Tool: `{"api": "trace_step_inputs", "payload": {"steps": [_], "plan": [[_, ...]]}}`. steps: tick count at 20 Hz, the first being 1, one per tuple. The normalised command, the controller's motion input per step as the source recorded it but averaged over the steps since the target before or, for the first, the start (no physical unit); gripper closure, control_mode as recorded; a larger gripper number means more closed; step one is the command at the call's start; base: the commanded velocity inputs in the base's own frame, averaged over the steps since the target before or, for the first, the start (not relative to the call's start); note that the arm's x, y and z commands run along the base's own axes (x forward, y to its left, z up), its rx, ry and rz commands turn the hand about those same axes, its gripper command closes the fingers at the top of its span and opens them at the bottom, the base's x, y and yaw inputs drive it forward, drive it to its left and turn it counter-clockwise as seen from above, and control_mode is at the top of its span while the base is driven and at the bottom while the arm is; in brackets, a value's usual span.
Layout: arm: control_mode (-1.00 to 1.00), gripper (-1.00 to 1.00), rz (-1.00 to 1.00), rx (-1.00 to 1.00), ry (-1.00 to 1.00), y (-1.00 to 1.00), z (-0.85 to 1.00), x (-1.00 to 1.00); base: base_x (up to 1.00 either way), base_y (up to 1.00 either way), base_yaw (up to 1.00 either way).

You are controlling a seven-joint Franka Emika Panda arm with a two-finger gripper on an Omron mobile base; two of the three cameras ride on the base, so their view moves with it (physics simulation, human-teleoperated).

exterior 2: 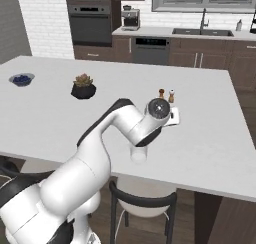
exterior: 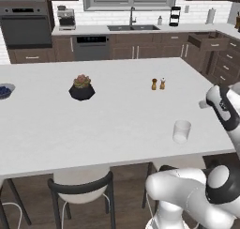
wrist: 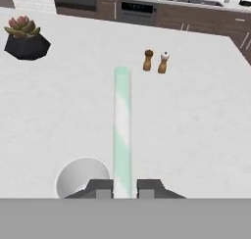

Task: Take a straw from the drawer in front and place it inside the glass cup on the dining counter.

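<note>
In the hand view my gripper point(wrist: 122, 188) is shut on the straw point(wrist: 122, 130), a pale green-and-white stick that runs straight away from the fingertips over the white dining counter point(exterior: 117, 120). The glass cup point(wrist: 79, 178) stands just left of the fingertips there, its round rim seen from above. In the left base view the glass cup point(exterior: 182, 131) is near the counter's front right corner, with my hand up and to its right. From the right base view my wrist hides part of the glass cup point(exterior 2: 139, 153). The drawer point(exterior: 209, 41) stands pulled open at the far right.
Two small brown shakers point(exterior: 158, 84) stand beyond the cup, mid-counter. A potted succulent in a black pot point(exterior: 82, 87) sits to the left and a bowl of blue berries point(exterior: 4, 90) at the far left edge. Black-framed stools point(exterior: 82, 190) are tucked under the near edge.
</note>
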Motion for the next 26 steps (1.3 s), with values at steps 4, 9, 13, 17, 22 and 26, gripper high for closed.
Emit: {"api": "trace_step_inputs", "payload": {"steps": [4, 9, 13, 17, 22, 26], "plan": [[-1.00, 1.00, 0.09, 0.03, 0.00, 0.07, 0.00, 0.00, 0.00, 0.00, 0.00], [-1.00, 1.00, 0.15, 0.07, 0.00, 0.30, -0.03, 0.05, 0.00, 0.00, 0.00], [-1.00, 1.00, 0.18, 0.09, 0.00, 0.17, -0.10, 0.22, 0.00, 0.00, 0.00], [-1.00, 1.00, 0.22, 0.11, 0.00, 0.01, -0.11, 0.10, 0.00, 0.00, 0.00], [-1.00, 1.00, 0.23, 0.14, -0.01, 0.00, -0.17, 0.01, 0.00, 0.00, 0.00], [-1.00, 1.00, 0.16, 0.14, 0.00, 0.24, -0.06, 0.16, 0.00, 0.00, 0.00]]}}
